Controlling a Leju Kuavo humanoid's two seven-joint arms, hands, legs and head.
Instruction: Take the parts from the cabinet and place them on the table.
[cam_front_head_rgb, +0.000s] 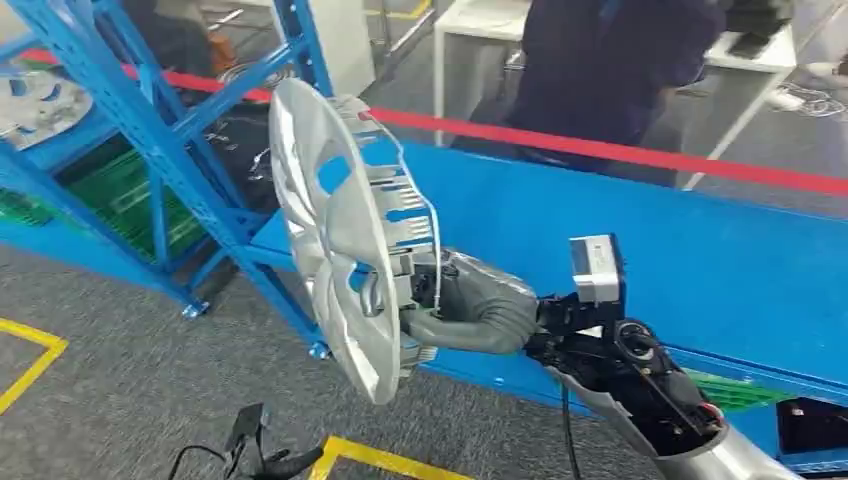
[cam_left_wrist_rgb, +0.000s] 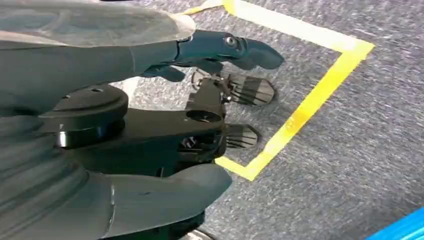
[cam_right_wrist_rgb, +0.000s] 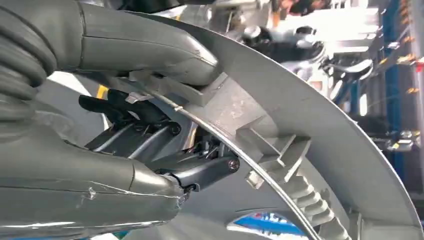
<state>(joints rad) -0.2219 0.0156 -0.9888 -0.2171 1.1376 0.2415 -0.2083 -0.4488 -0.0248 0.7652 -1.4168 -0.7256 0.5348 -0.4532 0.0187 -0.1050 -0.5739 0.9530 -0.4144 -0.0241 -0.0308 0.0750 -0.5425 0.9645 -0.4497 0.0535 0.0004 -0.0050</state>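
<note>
Right hand (cam_front_head_rgb: 470, 305) wrapped around the rim of a silver wheel cover (cam_front_head_rgb: 345, 235), thumb on one side and darker fingers (cam_right_wrist_rgb: 200, 172) on the other, gripping it firmly. Wheel cover held up on edge, nearly upright, in the air over the near left corner of the blue desk (cam_front_head_rgb: 720, 260), partly out past the desk's edge above the grey carpet (cam_front_head_rgb: 120, 390). Back face with its ring of clips and thin wire hoop turned toward the hand; smooth front face turned toward the blue rack (cam_front_head_rgb: 150, 130) on the left. Another silver wheel cover (cam_front_head_rgb: 40, 100) lying on a rack shelf, well apart from the held one. Red tape (cam_front_head_rgb: 640, 150) stretched beyond the desk, with a person in dark clothes (cam_front_head_rgb: 610, 60) standing behind it near a white table (cam_front_head_rgb: 480, 25). Left hand (cam_left_wrist_rgb: 150, 115) hanging low over the carpet, holding nothing, fingers extended and apart from the thumb. Yellow floor tape (cam_left_wrist_rgb: 310, 100) marking a corner on the carpet just beyond those fingers.
</note>
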